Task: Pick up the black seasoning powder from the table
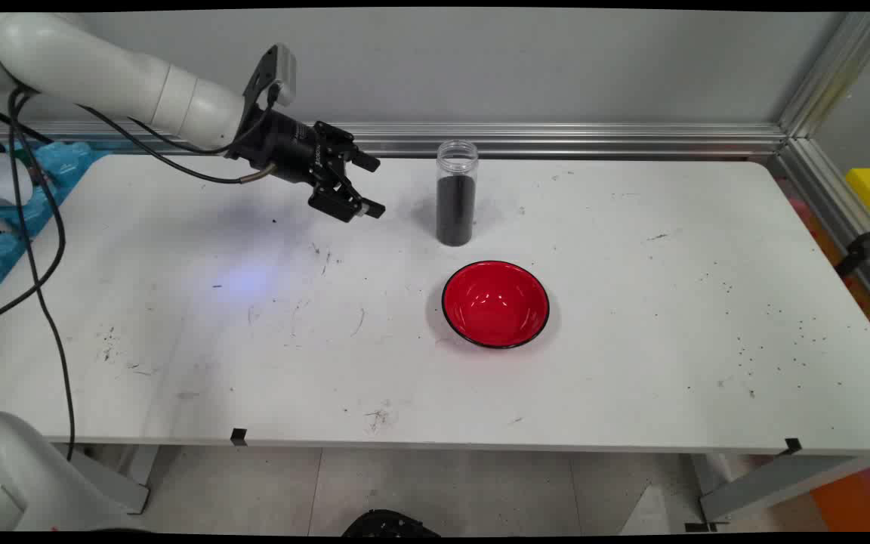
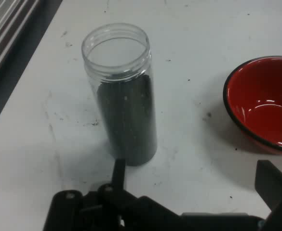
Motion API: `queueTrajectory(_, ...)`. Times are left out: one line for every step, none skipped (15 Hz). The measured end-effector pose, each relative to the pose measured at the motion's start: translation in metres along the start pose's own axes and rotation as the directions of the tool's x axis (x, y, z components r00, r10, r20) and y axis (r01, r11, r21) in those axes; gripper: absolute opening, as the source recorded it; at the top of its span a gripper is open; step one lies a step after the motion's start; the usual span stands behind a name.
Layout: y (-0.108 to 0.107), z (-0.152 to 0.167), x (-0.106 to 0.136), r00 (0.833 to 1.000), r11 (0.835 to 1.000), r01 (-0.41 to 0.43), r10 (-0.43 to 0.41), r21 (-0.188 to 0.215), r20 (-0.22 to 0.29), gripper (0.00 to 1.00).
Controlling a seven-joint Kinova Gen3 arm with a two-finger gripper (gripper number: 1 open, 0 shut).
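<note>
The white table (image 1: 631, 363) takes up most of the main view, its top scuffed and dotted with dark specks, thickest toward the right. Only 2 things stand on it, both near the middle.

The gripper (image 1: 371, 186) hangs above the far left part of the table, tilted down and pointing right toward the jar. Its 2 fingers are spread apart with nothing between them; in the hand view 1 finger rises at the left of the bottom edge and the other at the far right, a wide gap between. It touches nothing. Held this way, around or above the height of the jar's top, the spread fingers tilt down toward the jar.

The red bowl (image 1: 495, 304) sits on the near side of the jar and slightly right, apart from it. It is upright, glossy red inside with a thin black rim, and looks empty.

The clear jar (image 1: 456, 193) stands upright on the far middle of the table, just right of the gripper and not touching it. It is a tall, narrow cylinder with no lid, its threaded mouth open. Dark, fine-grained contents fill it to roughly three quarters; the top band is clear.
</note>
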Motion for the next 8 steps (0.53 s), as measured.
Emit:
queueTrajectory(0.0, 0.001, -0.001, 1.0, 1.0, 0.004, -0.004, 0.002, 0.003, 1.0)
queueTrajectory(0.0, 0.003, -0.003, 1.0, 1.0, 0.009, -0.009, 0.003, 0.007, 1.0)
queueTrajectory(0.0, 0.005, -0.005, 1.0, 1.0, 0.018, -0.018, 0.005, 0.013, 1.0)
queueTrajectory(-0.001, 0.007, -0.008, 0.999, 1.0, 0.031, -0.031, 0.006, 0.024, 1.0)
queueTrajectory(-0.001, 0.009, -0.01, 0.999, 0.999, 0.037, -0.038, 0.007, 0.029, 1.0)
queueTrajectory(-0.002, 0.012, -0.012, 0.998, 0.999, 0.047, -0.047, 0.01, 0.038, 1.0)
queueTrajectory(-0.002, 0.014, -0.015, 0.997, 0.998, 0.055, -0.055, 0.012, 0.046, 1.0)
queueTrajectory(-0.004, 0.018, -0.017, 0.996, 0.998, 0.064, -0.065, 0.015, 0.056, 1.0)
